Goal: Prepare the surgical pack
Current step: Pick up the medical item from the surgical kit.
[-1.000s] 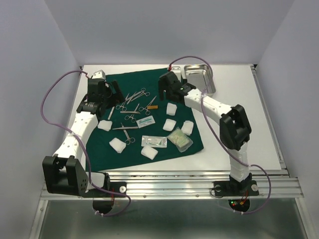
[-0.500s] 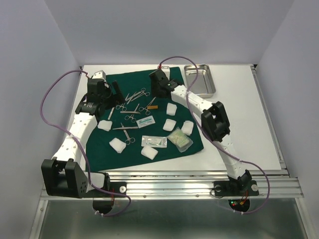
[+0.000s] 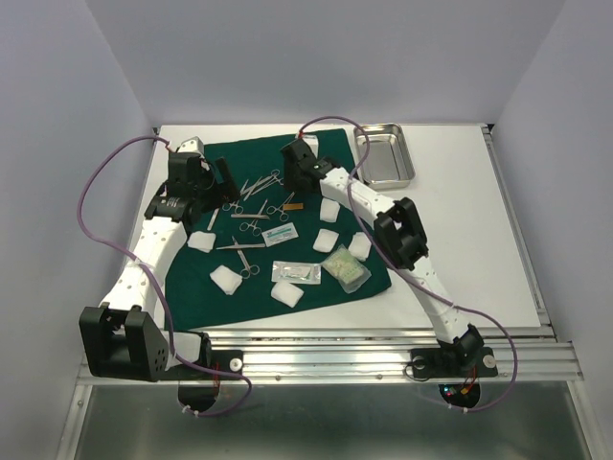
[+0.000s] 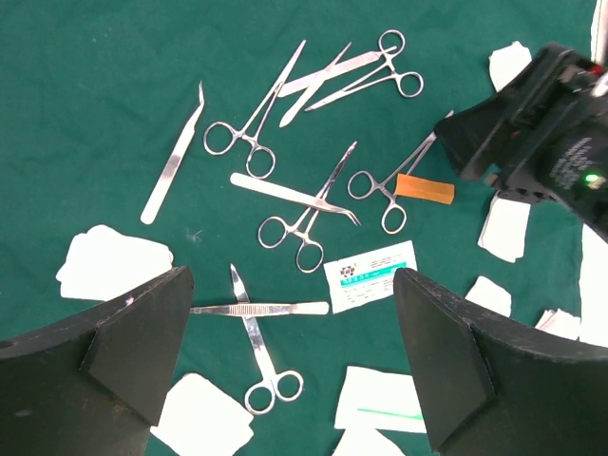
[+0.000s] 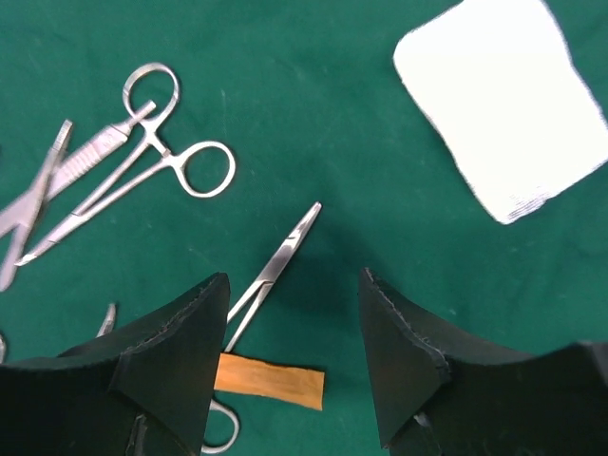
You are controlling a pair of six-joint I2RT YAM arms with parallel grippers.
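Steel forceps lie between parted right jaws.

A white counter is carrying a dark green drape spread over its left and middle, while a steel tray is sitting just beside the drape's far right corner.

— Where does the drape lie?
— On the table, left of centre. The steel tray sits on bare tabletop at the far right, just beside the drape's far right corner.
— And on the drape?
— Forceps and scissors cluster on its far half. A small sealed packet lies just nearer than they do, a longer packet nearer still, and a bagged packet to the right of that. Gauze pads: three along the near left, four on the right side.
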